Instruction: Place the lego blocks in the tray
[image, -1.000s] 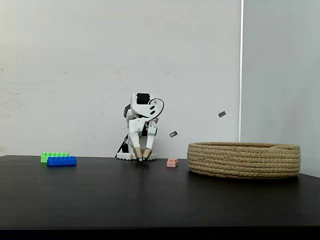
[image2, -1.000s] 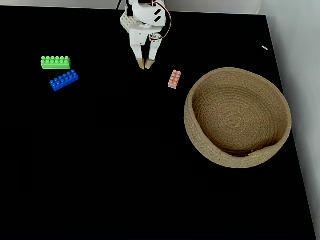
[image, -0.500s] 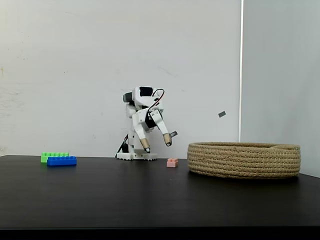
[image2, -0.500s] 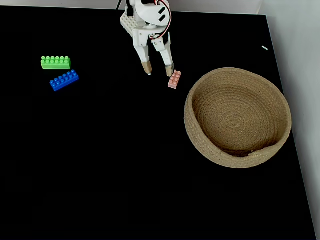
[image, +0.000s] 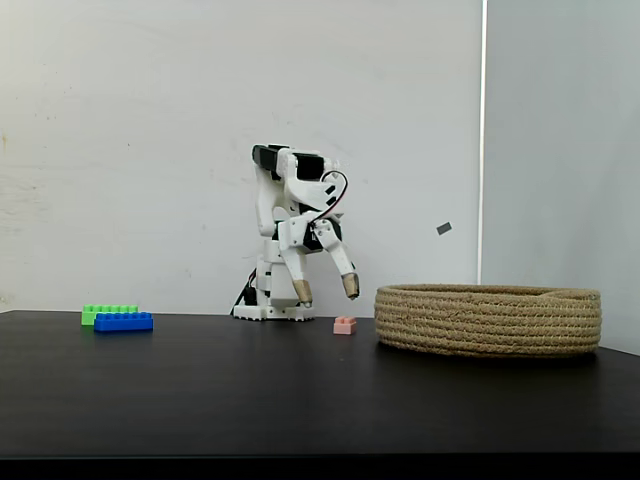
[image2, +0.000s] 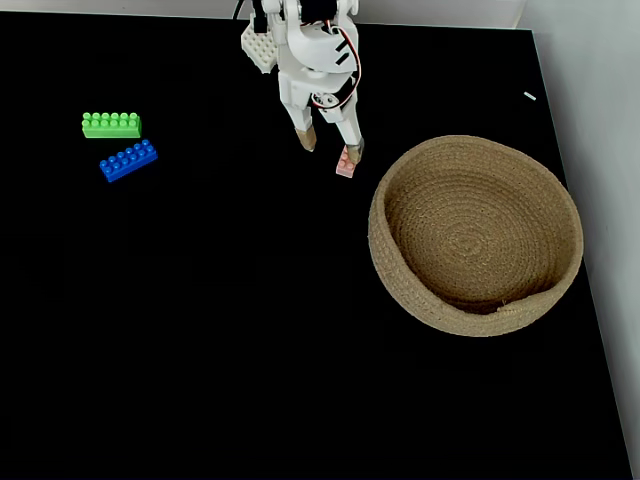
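Since the earlier frames the gripper has risen off the desk, swung toward the pink brick, and spread its fingers apart, empty. Nothing is in the tray yet, so all three bricks remain. In the top-down fixed view the pink brick lies just at 10 o'clock of the tray; the green brick and blue brick sit well apart toward 9 o'clock. Nothing blocks the reach.

Bare black table lies open between the bricks at left and the tray at right.
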